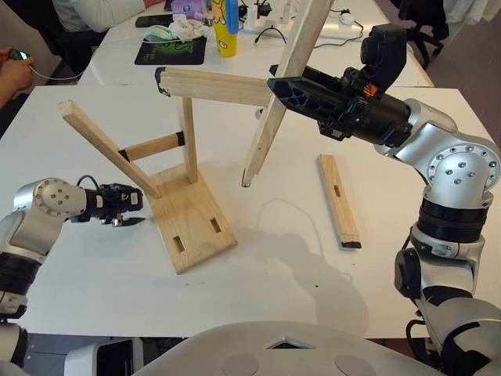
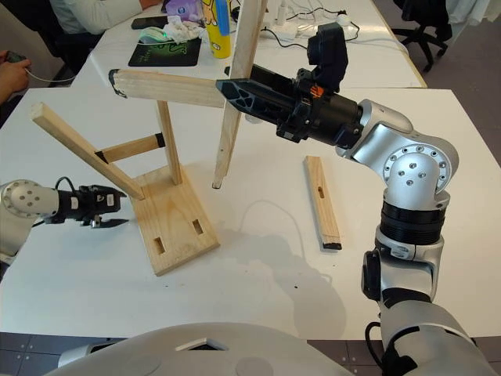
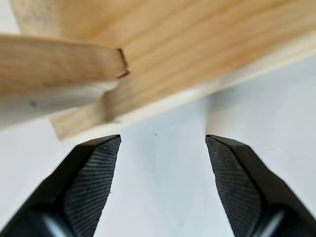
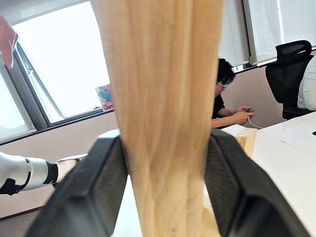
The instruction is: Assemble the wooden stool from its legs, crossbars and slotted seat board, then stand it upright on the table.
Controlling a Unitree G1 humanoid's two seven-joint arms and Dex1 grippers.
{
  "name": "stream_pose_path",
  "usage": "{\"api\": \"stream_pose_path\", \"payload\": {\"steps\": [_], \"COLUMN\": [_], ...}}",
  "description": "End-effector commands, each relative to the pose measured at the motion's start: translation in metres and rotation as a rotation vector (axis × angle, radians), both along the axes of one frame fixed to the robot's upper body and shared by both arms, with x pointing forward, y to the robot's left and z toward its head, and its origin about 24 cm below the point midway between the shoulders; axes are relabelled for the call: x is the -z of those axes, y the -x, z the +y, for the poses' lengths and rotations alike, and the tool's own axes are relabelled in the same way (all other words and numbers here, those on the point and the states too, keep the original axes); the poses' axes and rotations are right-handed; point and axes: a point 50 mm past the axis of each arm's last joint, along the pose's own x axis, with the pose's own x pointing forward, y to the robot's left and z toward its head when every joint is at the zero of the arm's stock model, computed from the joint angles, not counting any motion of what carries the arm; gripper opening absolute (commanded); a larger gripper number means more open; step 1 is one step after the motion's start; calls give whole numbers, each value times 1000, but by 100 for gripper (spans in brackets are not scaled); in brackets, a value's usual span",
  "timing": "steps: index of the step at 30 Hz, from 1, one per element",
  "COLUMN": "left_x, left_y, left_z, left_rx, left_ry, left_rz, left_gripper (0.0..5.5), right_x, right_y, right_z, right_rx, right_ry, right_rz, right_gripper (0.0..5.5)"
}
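The slotted seat board [image 1: 196, 223] lies flat on the white table. Two legs stand on it, a tilted leg [image 1: 102, 145] and an upright leg [image 1: 188, 141], joined by a short crossbar [image 1: 153, 146]. My right gripper [image 1: 275, 88] is shut on a long leg [image 1: 262, 145] held steeply in the air, its lower end well above the table. A horizontal bar [image 1: 211, 84] runs left from that grip, over the upright leg; I cannot tell whether they join. My left gripper [image 1: 133, 211] is open, low beside the board's left corner [image 3: 197, 49]. A loose slotted crossbar [image 1: 338, 200] lies at the right.
A second table behind carries a yellow bottle [image 1: 226, 27], a dark mouse pad [image 1: 171, 48] and cables. A person's hand [image 1: 14, 70] shows at the far left edge. Bare tabletop lies in front of the board and between it and the loose crossbar.
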Motion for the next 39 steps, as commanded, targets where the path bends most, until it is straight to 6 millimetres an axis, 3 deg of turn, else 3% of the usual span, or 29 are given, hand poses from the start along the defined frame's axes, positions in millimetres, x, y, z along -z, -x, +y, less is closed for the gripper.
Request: {"api": "stream_pose_path", "payload": {"steps": [1, 10, 17, 22, 26, 31, 39], "left_x": [30, 33, 33, 31, 31, 38, 41], "left_y": [-3, -41, -71, -83, -86, -81, -72], "left_z": [-20, -95, -127, -136, -138, -117, -91], "left_rx": [28, 105, 133, 123, 123, 98, 67], "left_ry": [29, 204, 222, 237, 252, 220, 202], "left_rz": [19, -97, -138, -167, -169, -144, -116], "left_gripper": [320, 320, 320, 320, 320, 320, 320], "right_x": [4, 32, 72, 86, 80, 74, 106], "right_y": [1, 0, 9, 16, 18, 28, 37], "right_z": [0, -13, -21, -23, -7, 4, -8], "right_rx": [-10, 54, 53, 22, 41, 43, 69], "right_ry": [32, 147, 302, 347, 272, 236, 348], "right_rz": [-16, -20, -43, -61, -99, -138, -117], "right_gripper": [211, 211, 210, 210, 210, 210, 210]}}
